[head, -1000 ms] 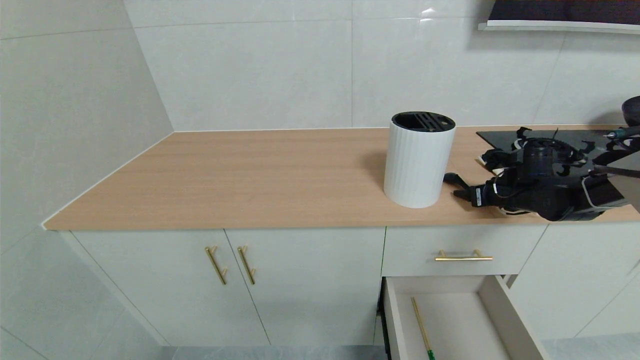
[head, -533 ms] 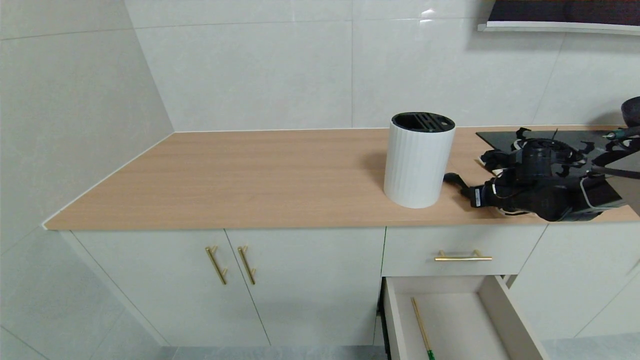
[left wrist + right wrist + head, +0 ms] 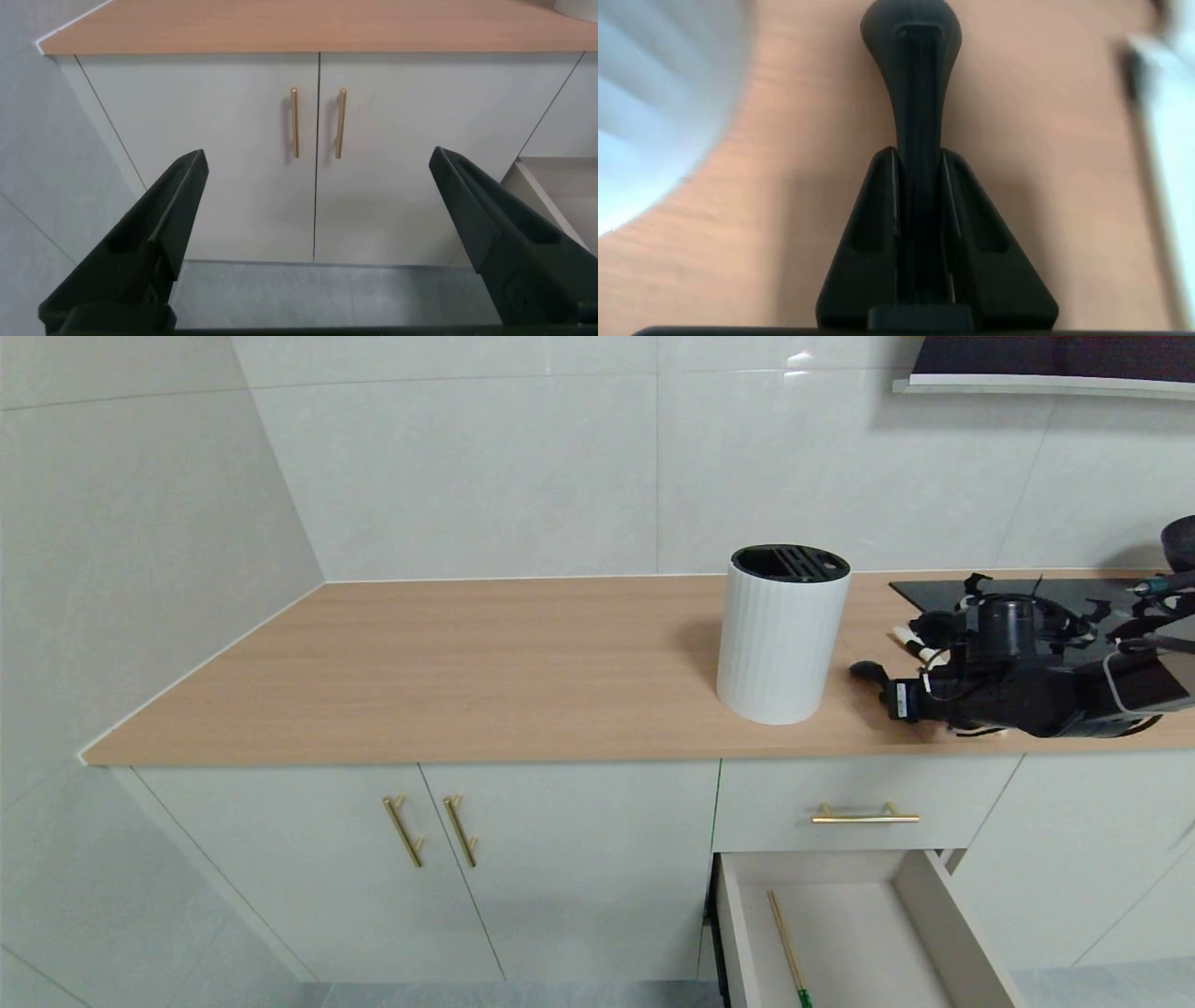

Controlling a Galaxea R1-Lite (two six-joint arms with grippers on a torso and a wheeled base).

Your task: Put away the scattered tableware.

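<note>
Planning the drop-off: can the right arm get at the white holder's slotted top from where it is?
Probably yes. The right tool, shut on a black handle, sits beside the white holder, bare counter between; the slotted top is uncovered. It would need to rise above that top first.

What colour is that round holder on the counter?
Holder: white ribbed sides, black slotted top; head view.

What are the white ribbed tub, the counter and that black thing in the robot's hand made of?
White ribbed cylindrical holder: probably matte plastic, maybe ceramic; even fluting, black slotted top.
Light brown countertop: wood or wood-look laminate; streaky grain, low sheen.
Black round-ended utensil in the right hand: looks like matte plastic.
</note>
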